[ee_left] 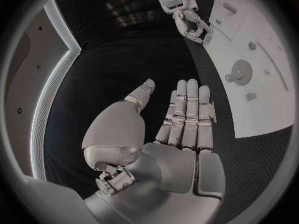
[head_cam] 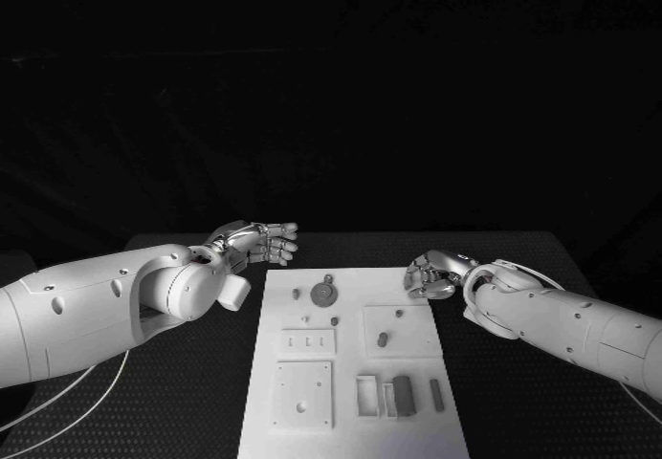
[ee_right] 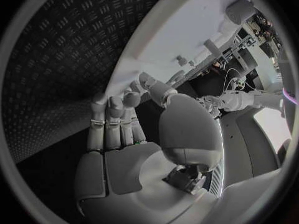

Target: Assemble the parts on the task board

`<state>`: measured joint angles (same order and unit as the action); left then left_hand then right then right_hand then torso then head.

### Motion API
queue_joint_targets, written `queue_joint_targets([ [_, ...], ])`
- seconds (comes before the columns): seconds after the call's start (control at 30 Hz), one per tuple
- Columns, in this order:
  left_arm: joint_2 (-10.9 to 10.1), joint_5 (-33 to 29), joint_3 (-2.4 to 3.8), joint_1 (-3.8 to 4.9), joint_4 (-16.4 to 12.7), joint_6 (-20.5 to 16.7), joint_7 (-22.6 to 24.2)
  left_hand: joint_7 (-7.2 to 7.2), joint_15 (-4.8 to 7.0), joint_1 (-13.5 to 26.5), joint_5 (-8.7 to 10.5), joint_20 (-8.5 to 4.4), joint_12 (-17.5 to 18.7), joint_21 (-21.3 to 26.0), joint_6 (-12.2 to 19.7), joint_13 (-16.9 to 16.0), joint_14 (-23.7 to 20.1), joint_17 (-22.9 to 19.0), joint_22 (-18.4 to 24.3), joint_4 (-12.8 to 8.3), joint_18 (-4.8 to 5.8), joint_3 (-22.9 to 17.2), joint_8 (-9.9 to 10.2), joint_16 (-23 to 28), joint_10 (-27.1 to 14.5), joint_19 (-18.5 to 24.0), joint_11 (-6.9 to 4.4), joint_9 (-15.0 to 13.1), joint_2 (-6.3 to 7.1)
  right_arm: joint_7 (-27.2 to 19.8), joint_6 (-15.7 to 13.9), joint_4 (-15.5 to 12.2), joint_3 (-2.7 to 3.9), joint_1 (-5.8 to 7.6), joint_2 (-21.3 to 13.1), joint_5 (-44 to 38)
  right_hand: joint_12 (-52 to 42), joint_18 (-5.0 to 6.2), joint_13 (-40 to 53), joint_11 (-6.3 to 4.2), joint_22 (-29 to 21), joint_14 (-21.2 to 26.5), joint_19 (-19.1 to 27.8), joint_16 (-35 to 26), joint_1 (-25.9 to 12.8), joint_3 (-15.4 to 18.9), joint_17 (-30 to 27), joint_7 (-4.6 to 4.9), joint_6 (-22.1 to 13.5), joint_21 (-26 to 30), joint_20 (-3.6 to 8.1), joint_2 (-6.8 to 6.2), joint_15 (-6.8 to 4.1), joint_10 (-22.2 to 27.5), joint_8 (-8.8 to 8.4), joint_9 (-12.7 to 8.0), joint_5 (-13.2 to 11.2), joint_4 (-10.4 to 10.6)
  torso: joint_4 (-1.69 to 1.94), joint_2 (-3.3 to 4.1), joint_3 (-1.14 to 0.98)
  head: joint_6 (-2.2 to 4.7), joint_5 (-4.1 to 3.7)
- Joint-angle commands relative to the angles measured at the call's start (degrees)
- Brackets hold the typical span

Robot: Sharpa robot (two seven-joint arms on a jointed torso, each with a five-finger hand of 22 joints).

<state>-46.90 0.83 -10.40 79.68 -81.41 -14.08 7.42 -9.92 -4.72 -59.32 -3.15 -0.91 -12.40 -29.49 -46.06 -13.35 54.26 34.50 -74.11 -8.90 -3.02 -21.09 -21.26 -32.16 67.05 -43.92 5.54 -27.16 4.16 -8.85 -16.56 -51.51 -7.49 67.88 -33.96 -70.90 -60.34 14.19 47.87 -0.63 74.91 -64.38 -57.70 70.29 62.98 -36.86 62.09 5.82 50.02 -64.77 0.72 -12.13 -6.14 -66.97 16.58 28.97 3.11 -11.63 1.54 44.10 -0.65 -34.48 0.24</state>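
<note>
Your task board (head_cam: 352, 421) lies lengthwise down the middle of the black counter (head_cam: 180, 402), its far end reaching between the two arms. On it, a round disc part (head_cam: 324, 293) sits near the far end, with small pegs (head_cam: 303, 295) beside it. Toward the middle you have a plate with slots (head_cam: 306, 342) on the left side and a square plate (head_cam: 400, 331) carrying a small upright piece (head_cam: 384, 338) on the right. At the near end a square block with a hole (head_cam: 302, 394) lies on the left, and a dark rectangular part (head_cam: 403, 393) lies among narrow bars (head_cam: 436, 395) on the right.

Your left robot hand (head_cam: 258, 243) hovers just off the board's far left corner, over the bare counter. In the left wrist view that robot hand (ee_left: 177, 134) has its fingers (ee_left: 187, 109) straight and together, thumb apart, holding nothing.

Your right robot hand (head_cam: 436, 274) is at the board's far right corner, fingers curled down at the edge. The right wrist view shows its fingertips (ee_right: 118, 102) right at the board's edge (ee_right: 187, 35); whether they touch it, or pinch anything, you cannot tell from here.
</note>
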Motion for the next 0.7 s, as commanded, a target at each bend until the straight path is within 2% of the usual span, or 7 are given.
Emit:
queue_joint_targets([
  [0.03, 0.06, 0.23, 0.03, 0.05, -0.13, 0.96, 0.53, -0.35, -0.06, 0.49, 0.21, -0.02, 0.18, -0.21, 0.04, -0.04, -0.18, 0.08, 0.05, -0.3, -0.91, -0.13, 0.26, 0.2, -0.22, 0.57, 0.12, -0.07, -0.12, -0.31, 0.12, -0.03, 0.01, -0.02, 0.17, -0.57, -0.4, 0.81, 0.04, 0.03, 0.82, 0.02, 0.03, 0.21, 0.09, -0.42, 0.09, -0.01, 0.29, -0.29, 0.11, 0.68, -0.28, -0.41, 0.14, 0.05, -0.31, -0.06, 0.02, 0.0, -0.01, -0.02, 0.04],
  [0.53, -0.06, 0.24, 0.03, 0.06, -0.22, 1.1, 0.46, -0.36, -0.06, 0.56, 0.21, -0.02, 0.2, -0.22, 0.06, -0.06, -0.17, 0.09, 0.06, -0.33, -0.92, -0.16, 0.28, 0.2, -0.21, 0.57, 0.12, -0.09, -0.11, -0.17, -0.25, 0.6, 0.01, -0.02, 1.07, -0.57, -0.47, 0.81, 0.04, 0.12, 0.81, -0.08, -0.09, 0.3, 0.08, -0.68, 0.1, 0.09, 0.14, -0.37, 0.17, 1.05, -0.24, -0.57, 0.03, -0.01, -0.32, 0.04, -0.02, 0.06, -0.05, -0.04, 0.1],
  [0.7, 0.06, 0.34, 0.03, 0.06, -0.09, 1.13, 0.42, -0.36, -0.06, 0.58, 0.21, -0.02, 0.21, -0.22, 0.06, -0.07, -0.16, 0.1, 0.06, -0.34, -0.92, -0.18, 0.29, 0.21, -0.2, 0.58, 0.12, -0.09, -0.12, -0.07, -0.12, 0.61, 0.0, -0.02, 1.19, -0.67, -0.5, 0.81, 0.03, 0.14, 0.79, -0.15, -0.15, 0.35, 0.44, -1.18, 0.09, 0.11, 0.14, -0.41, 0.26, 1.24, -0.21, -0.65, 0.01, -0.03, -0.32, -0.05, 0.07, 0.05, -0.08, -0.12, 0.13],
])
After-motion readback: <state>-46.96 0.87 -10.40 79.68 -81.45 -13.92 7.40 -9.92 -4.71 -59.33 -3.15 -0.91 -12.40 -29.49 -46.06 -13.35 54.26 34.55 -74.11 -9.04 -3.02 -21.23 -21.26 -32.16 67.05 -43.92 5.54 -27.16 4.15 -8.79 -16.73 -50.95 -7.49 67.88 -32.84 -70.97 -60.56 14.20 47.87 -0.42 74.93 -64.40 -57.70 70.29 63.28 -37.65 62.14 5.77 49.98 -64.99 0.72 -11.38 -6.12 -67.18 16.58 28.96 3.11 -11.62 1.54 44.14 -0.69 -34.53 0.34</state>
